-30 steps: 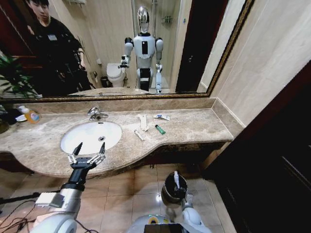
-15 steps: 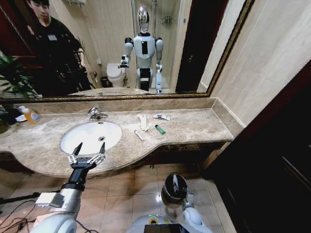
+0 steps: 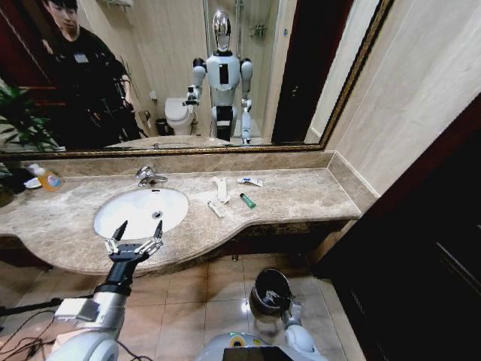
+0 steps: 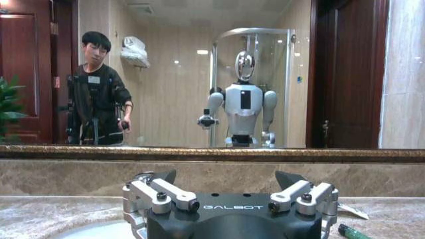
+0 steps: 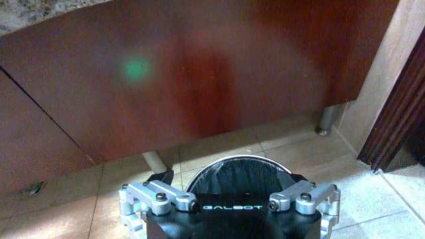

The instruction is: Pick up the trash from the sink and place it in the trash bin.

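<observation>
Since a second ago, the slim white piece that stood over the trash bin [image 3: 270,292] has gone from sight, presumably dropped in; nothing else has shifted. The right gripper [image 5: 229,185] is held low over the bin on the floor, fingers spread with nothing between them, as suits a release. The left gripper [image 3: 136,236] hovers, also spread and unloaded, at the near rim of the sink [image 3: 105,214]. The trash [image 3: 247,200] lies right of the basin on the marble surround: white wrappers, a white tube, a green tube. The bin's contents cannot be made out.
</observation>
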